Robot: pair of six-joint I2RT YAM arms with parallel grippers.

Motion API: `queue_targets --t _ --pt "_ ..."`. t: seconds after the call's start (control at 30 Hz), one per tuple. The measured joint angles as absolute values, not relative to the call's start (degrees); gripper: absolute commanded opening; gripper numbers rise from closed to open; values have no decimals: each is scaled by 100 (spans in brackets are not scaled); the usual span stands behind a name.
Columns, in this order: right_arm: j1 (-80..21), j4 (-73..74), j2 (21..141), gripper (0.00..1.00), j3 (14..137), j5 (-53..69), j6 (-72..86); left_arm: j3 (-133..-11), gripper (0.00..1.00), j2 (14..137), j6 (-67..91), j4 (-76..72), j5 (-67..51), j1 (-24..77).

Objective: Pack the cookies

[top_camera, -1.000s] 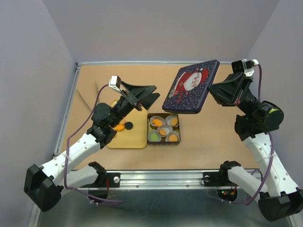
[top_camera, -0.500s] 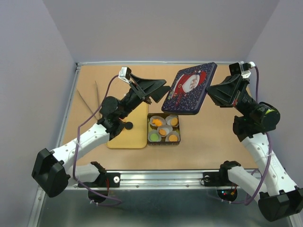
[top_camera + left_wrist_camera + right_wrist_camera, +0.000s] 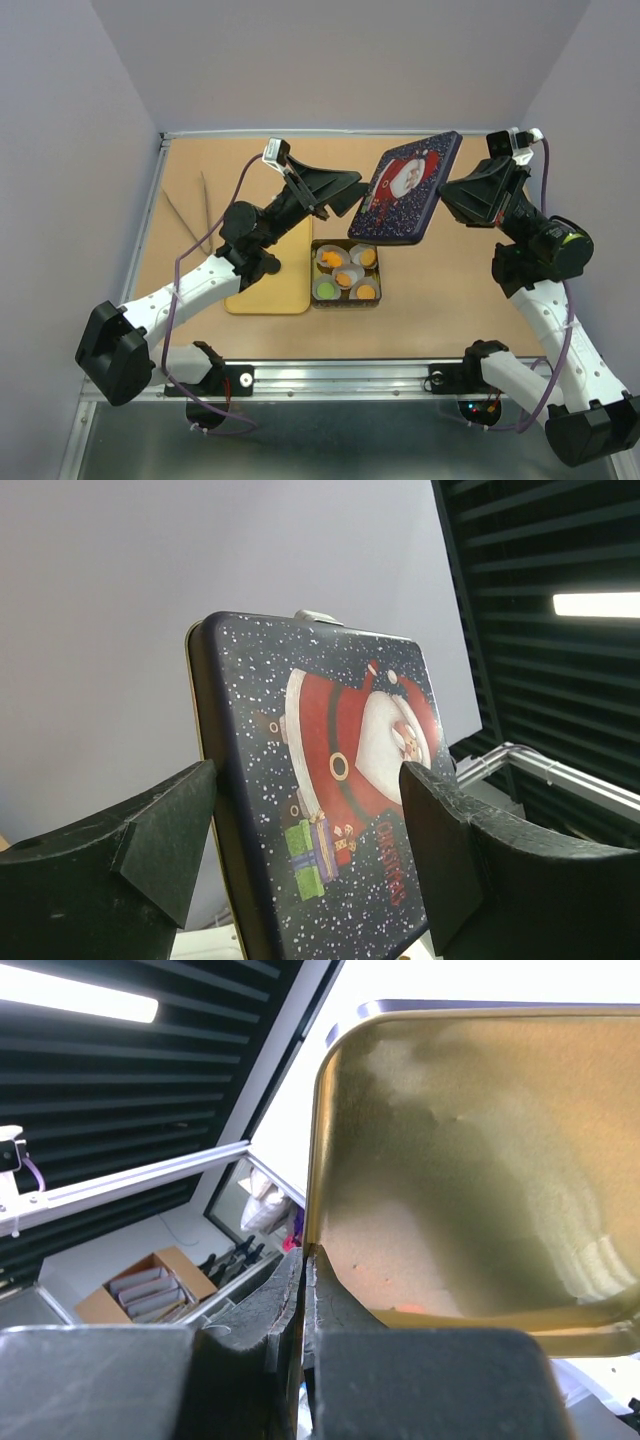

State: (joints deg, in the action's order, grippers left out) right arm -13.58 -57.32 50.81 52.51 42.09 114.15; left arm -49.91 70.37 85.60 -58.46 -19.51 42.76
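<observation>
Our right fingers [image 3: 275, 1305] pinch one edge of the Santa lid [image 3: 405, 190], holding it tilted above the counter [image 3: 450, 290]. Our left fingers [image 3: 150, 845] stand spread at its opposite edge, seemingly not touching. The cookies [image 3: 343, 278] lie in the open tin [image 3: 346, 303] below.

Tilted Santa tin lid [image 3: 405, 198] is overhanging the far edge of the open tin [image 3: 346, 303], blocking approach from behind. The left gripper [image 3: 343, 194], jaws spread, is flanking the lid, apparently without contact. The tin's near side is lying unobstructed.

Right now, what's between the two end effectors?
The lid, tilted: right end effector shut on it, left end effector open around its other edge. Top view.
</observation>
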Motion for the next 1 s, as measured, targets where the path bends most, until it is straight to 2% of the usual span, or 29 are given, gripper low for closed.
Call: queue_targets --t 0.7,1.0 --pt "-1358 -5752 5074 0 5347 4244 11430 -4934 82 7032 8538 -5454 -1975 4318" --pt "-1358 -5791 4989 0 5094 4246 11439 -5103 68 7035 8547 -5568 -2067 4318"
